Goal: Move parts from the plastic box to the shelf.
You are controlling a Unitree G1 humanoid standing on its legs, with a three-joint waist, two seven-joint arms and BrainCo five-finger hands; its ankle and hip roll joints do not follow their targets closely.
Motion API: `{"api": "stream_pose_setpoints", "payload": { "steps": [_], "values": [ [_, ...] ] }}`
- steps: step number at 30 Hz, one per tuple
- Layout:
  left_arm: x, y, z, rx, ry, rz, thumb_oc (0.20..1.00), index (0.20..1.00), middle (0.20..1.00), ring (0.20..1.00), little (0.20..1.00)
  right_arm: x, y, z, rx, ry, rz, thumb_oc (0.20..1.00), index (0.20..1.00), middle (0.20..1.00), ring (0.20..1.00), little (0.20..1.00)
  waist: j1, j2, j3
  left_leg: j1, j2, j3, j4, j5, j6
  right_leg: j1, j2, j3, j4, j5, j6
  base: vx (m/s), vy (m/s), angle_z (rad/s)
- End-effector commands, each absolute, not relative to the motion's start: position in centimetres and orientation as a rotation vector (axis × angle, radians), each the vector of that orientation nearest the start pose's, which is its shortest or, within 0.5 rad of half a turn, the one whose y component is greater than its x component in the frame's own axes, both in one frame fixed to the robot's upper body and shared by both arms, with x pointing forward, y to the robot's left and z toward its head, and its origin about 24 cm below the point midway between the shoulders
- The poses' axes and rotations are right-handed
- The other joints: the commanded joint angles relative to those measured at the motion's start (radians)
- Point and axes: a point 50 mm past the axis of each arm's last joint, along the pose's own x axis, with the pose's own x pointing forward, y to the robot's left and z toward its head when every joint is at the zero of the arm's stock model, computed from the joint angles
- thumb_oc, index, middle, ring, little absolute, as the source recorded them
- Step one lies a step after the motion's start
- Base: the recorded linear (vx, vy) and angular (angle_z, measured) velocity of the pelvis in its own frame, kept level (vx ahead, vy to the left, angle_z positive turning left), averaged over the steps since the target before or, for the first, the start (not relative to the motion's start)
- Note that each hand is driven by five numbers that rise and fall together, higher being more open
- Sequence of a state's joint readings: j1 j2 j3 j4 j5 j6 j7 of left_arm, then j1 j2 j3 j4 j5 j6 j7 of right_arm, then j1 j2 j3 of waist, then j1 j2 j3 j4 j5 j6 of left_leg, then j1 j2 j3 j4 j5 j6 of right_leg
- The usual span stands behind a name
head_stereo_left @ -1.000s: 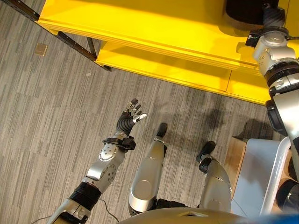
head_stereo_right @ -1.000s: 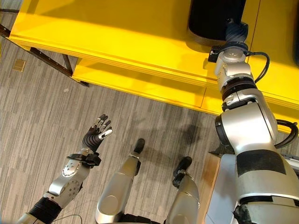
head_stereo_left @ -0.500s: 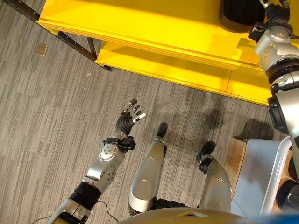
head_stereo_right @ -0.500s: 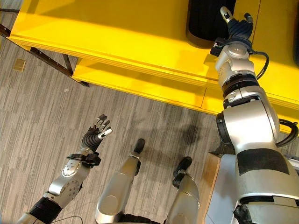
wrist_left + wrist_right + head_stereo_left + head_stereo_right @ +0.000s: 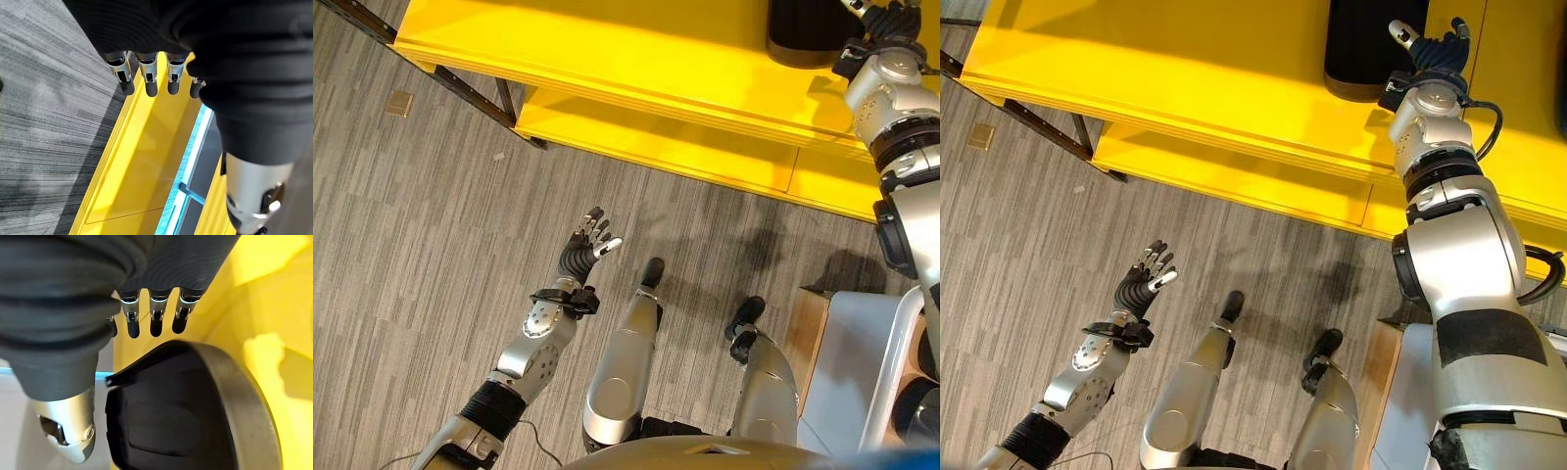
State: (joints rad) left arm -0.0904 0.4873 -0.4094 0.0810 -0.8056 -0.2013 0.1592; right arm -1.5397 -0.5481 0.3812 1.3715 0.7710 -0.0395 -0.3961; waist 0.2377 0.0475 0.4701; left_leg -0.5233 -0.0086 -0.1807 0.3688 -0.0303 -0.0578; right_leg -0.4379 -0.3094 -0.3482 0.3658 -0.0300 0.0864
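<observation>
right hand now opened off black part on shelf.

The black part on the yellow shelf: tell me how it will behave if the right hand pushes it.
The black part looks moulded and stiff, so it should slide as one piece rather than flex. Its rounded grey rim and wide body suggest it could roll or rock if tipped. On the smooth yellow shelf, the open right hand could probably slide it easily.

Bright overhead light; glare on yellow shelf; wrist views fairly sharp.
</observation>
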Motion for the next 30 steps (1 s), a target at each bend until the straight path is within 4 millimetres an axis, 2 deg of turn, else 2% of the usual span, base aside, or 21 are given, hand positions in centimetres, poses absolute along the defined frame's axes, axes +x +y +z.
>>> {"api": "stream_pose_setpoints", "payload": {
  "steps": [1,15,23,30],
  "values": [
    [25.8,17.2,6.0,-0.268,-0.026,-0.166,1.0,1.0,1.0,1.0,1.0,41.1,-23.1,34.4,0.123,-0.358,-0.492,1.0,1.0,1.0,1.0,1.0,0.018,-0.01,0.001,0.007,0.034,0.036,0.085,-0.139,0.014,0.07,0.019,0.055,0.026,-0.097,0.039,0.0,0.0,0.0],
    [25.7,17.2,5.8,-0.268,-0.018,-0.162,1.0,1.0,1.0,1.0,1.0,42.1,-21.7,31.3,0.158,-0.263,-0.446,1.0,1.0,1.0,1.0,1.0,0.028,-0.009,0.012,0.002,0.029,0.032,0.087,-0.136,0.017,0.074,0.019,0.047,0.027,-0.099,0.037,0.0,0.0,0.0],
    [25.8,17.3,5.8,-0.268,-0.018,-0.157,1.0,1.0,1.0,1.0,1.0,42.3,-20.8,30.7,0.188,-0.248,-0.415,1.0,1.0,1.0,1.0,1.0,0.029,-0.012,0.016,-0.001,0.029,0.032,0.094,-0.138,0.018,0.072,0.019,0.047,0.027,-0.097,0.037,0.0,0.0,0.0],
    [25.7,17.4,5.8,-0.266,-0.013,-0.155,1.0,1.0,1.0,1.0,1.0,42.4,-19.6,31.1,0.18,-0.264,-0.378,1.0,1.0,1.0,1.0,1.0,0.027,-0.017,0.017,0.0,0.03,0.033,0.095,-0.14,0.018,0.073,0.02,0.048,0.027,-0.096,0.037,0.0,0.0,0.0]
  ]
}}
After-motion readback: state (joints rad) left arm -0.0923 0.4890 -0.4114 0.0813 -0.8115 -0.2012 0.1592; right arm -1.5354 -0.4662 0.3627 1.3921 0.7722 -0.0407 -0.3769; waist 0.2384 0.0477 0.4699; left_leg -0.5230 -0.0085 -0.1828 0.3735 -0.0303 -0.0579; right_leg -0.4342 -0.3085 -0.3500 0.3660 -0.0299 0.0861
